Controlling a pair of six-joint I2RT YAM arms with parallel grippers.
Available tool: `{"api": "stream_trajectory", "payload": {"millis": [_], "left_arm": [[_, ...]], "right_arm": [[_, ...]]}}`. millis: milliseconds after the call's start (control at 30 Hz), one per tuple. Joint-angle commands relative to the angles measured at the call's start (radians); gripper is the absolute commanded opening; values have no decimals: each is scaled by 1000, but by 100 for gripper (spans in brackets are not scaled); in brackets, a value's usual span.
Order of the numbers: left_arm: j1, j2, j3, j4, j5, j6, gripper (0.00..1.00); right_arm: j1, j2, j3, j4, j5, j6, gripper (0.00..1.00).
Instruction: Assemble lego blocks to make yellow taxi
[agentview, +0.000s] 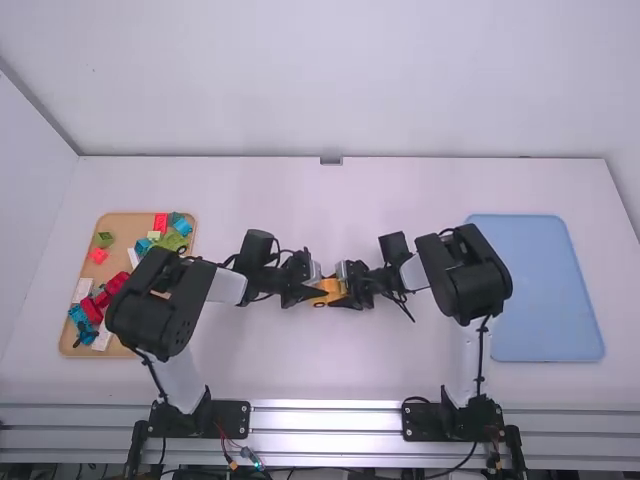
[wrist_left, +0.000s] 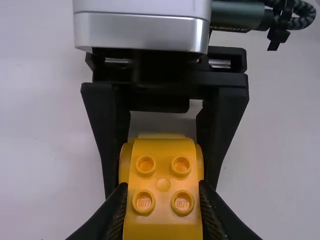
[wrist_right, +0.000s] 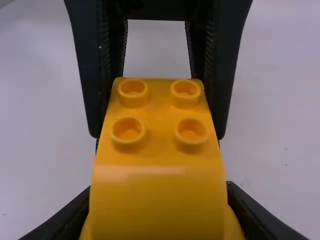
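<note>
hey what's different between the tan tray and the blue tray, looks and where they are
The tan tray sits toward the left end of the table; the blue tray sits toward the right. Coloured blocks lie on the tan tray, while the blue tray shows a plain surface. Both have rounded corners and are partly covered by an arm.

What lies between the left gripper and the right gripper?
The yellow piece, with the left gripper and right gripper closed on it from opposite sides; the high view shows this.
</note>
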Motion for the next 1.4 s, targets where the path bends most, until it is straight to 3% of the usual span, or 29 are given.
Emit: {"api": "stream_trajectory", "payload": {"millis": [0, 833, 1367], "left_arm": [[-3, 7, 6, -5, -6, 4, 2], [-10, 82, 6, 6, 27, 4, 2], [-148, 82, 6, -61, -285, 3, 2]], "right_arm": [[1, 17, 11, -8, 19, 7, 45], [1, 17, 11, -7, 19, 7, 45], [1, 17, 11, -6, 19, 7, 44]]}}
